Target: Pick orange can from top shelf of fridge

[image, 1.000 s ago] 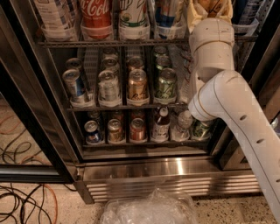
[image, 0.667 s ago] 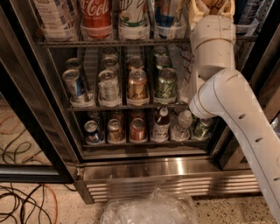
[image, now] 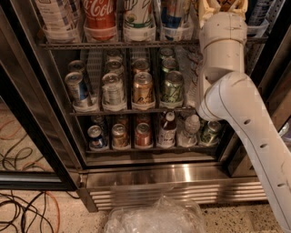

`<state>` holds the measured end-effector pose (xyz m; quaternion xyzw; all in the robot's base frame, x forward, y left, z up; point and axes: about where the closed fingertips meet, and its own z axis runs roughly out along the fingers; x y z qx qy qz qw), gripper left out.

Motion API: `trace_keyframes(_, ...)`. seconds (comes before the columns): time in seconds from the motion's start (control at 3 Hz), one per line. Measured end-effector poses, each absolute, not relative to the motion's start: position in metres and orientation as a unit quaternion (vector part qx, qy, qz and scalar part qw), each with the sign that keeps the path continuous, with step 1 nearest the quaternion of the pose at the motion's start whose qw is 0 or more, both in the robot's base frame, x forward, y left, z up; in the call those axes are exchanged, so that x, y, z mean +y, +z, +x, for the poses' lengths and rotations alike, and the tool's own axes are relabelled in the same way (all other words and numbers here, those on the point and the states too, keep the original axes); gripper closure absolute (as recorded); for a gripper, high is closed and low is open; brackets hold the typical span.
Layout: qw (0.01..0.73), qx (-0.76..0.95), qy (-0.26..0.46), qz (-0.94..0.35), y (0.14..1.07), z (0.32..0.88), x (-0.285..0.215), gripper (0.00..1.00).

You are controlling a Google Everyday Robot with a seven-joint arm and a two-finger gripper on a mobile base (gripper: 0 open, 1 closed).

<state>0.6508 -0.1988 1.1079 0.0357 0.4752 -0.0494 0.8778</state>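
Note:
The fridge (image: 173, 175) stands open, with a black frame and a steel base panel. Its top shelf (image: 113, 45) is the wire rack at the top of the view, holding whitish trays with a red Coca-Cola can (image: 99, 13) and other cans. My white arm (image: 227, 91) reaches up at the right. My gripper (image: 223, 3) is at the right end of the top shelf, cut off by the frame's top edge. A sliver of the orange can (image: 227, 5) shows within the gripper; the rest is out of view.
The middle rack holds a shorter orange-gold can (image: 142, 88) among silver and green cans. The lower rack holds cans and small bottles (image: 167, 129). A crumpled clear plastic bag (image: 154, 218) lies on the floor in front. Cables (image: 22, 205) lie at the left.

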Motion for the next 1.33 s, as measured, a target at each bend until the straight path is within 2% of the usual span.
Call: trace_keyframes(1.33,0.893,0.446,-0.062,0.025,1.114,0.628,-0.197,1.00)
